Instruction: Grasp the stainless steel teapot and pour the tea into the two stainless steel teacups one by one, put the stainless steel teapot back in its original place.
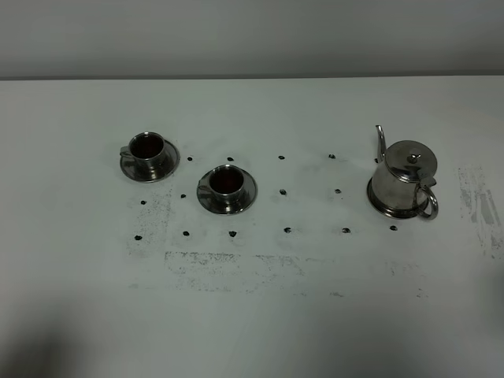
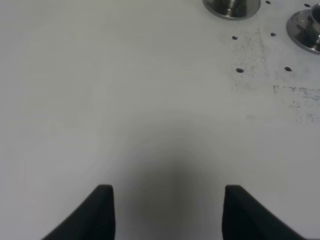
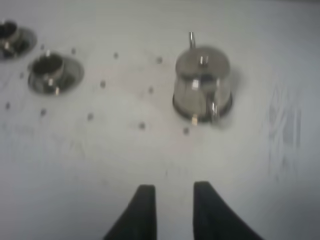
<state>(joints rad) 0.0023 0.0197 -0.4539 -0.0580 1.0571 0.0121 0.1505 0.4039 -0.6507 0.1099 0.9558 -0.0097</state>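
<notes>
The stainless steel teapot (image 1: 403, 177) stands upright on the table at the right, spout pointing away, loop handle toward the front. Two steel teacups, the far left one (image 1: 147, 147) and the nearer one (image 1: 227, 182), sit on saucers and hold dark reddish-brown tea (image 1: 227, 180). Neither gripper shows in the exterior view. My right gripper (image 3: 174, 186) is nearly closed and empty, well short of the teapot (image 3: 201, 82). My left gripper (image 2: 168, 190) is open wide and empty over bare table, with the saucers' edges, one (image 2: 231, 7) and the other (image 2: 305, 30), far off.
The white table (image 1: 252, 315) carries a grid of small black dots (image 1: 287, 230) and grey scuff marks between the cups and the teapot. A grey wall runs behind the table's far edge.
</notes>
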